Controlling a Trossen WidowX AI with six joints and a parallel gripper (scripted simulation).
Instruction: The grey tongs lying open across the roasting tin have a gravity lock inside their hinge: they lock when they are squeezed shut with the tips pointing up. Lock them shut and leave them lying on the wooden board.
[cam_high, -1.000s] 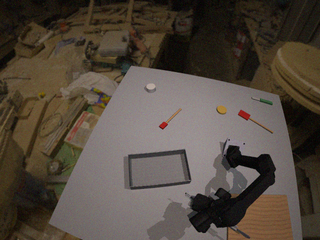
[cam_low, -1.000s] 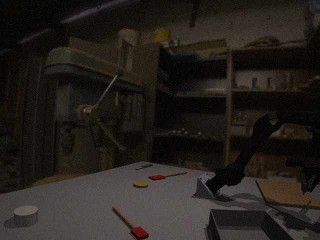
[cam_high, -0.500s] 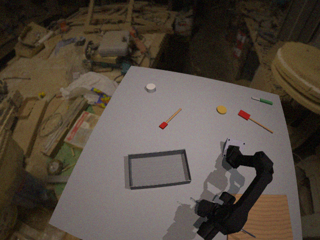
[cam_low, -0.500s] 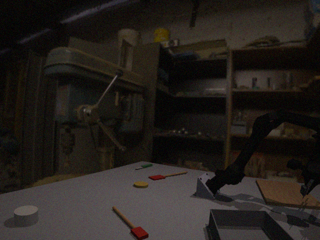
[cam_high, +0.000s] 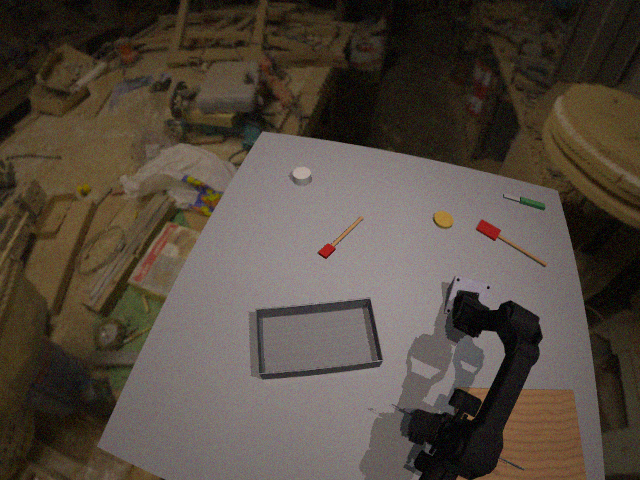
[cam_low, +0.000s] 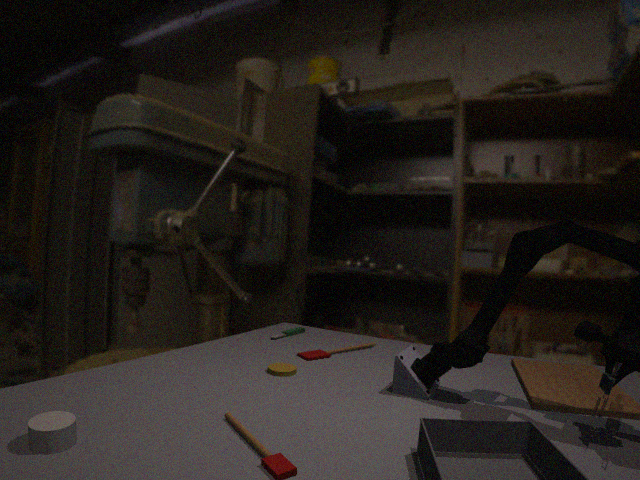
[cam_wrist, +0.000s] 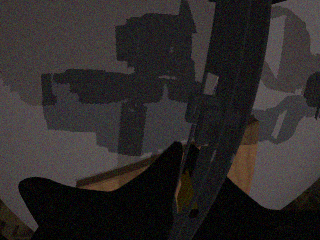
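My gripper is shut on the grey tongs, above the table between the roasting tin and the wooden board. In the wrist view a long dark grey arm of the tongs runs from the top edge down between the fingers. In the exterior view thin parts hang downward below the gripper. How far apart the two arms stand, and whether the hinge is locked, cannot be told. The roasting tin holds nothing. The wooden board lies at the right, partly hidden by the arm in the top view.
A red-headed spatula, a red brush, a yellow disc, a white round pot and a green-handled tool lie farther back, away from the arm.
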